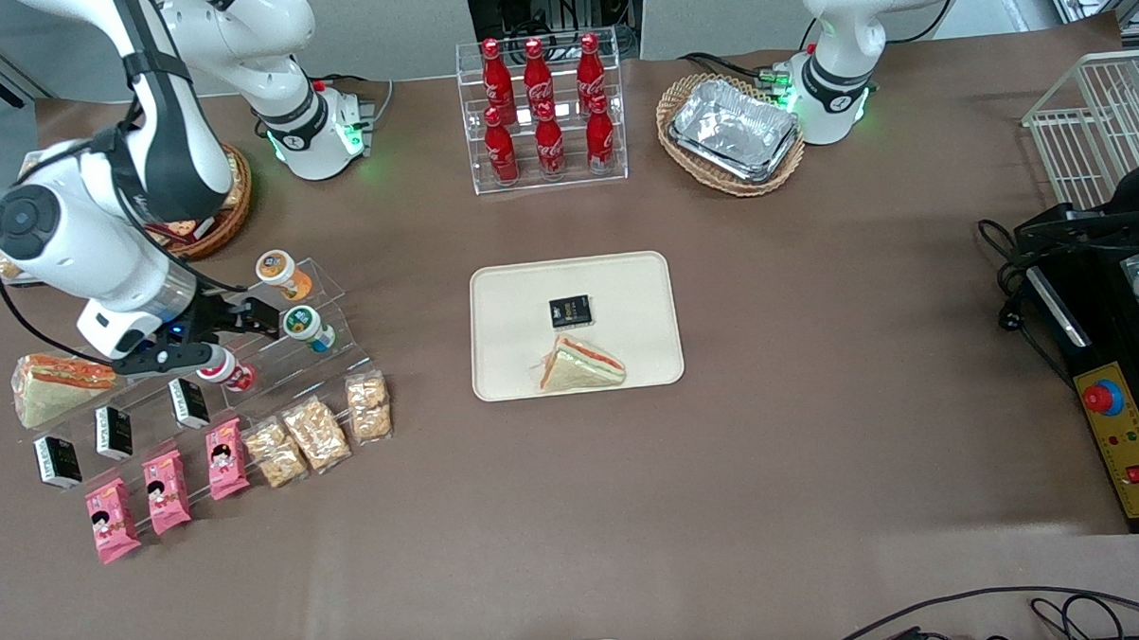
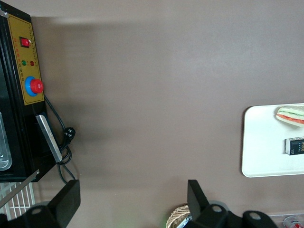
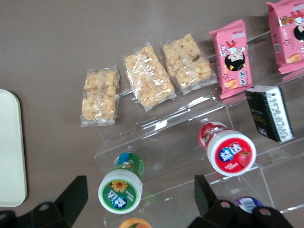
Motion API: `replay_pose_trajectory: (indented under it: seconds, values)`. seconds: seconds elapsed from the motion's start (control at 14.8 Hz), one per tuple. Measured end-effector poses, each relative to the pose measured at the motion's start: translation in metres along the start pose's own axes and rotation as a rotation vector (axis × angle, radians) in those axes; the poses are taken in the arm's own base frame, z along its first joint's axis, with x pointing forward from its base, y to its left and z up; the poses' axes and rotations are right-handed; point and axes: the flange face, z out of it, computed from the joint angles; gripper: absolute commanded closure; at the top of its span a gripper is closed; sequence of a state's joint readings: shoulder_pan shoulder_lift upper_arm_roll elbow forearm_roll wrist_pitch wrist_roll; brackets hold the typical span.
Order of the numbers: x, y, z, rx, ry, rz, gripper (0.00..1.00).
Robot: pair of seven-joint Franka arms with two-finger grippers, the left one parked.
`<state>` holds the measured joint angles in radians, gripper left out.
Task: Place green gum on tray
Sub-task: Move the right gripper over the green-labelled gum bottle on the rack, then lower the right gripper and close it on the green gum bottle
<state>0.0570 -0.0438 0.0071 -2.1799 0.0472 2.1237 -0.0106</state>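
The green gum (image 1: 306,327), a small white bottle with a green-rimmed lid, stands on a clear tiered rack toward the working arm's end of the table. In the right wrist view the green gum (image 3: 120,190) shows between my two black fingers, closer to one, touching neither. My gripper (image 1: 248,336) hovers open over the rack, as the right wrist view (image 3: 140,197) also shows. The cream tray (image 1: 531,293) lies mid-table and holds a sandwich (image 1: 581,365) and a black packet (image 1: 570,310). The tray's edge shows in the right wrist view (image 3: 9,147).
An orange-lidded bottle (image 1: 279,271) and a red-lidded bottle (image 1: 225,370) stand beside the green gum. Snack bars (image 1: 316,431), pink packets (image 1: 163,490) and black packets (image 1: 114,431) fill the lower steps. A cola rack (image 1: 543,108) and a foil-tray basket (image 1: 732,132) stand farther from the camera.
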Motion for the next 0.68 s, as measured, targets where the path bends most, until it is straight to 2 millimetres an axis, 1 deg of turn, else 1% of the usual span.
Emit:
replay_pose_trajectory:
  seconds: [0.27, 0.68]
  values:
    - [-0.007, -0.021, 0.027, -0.004, 0.011, -0.039, 0.00]
    - [-0.025, -0.034, 0.059, -0.008, -0.012, -0.066, 0.00]
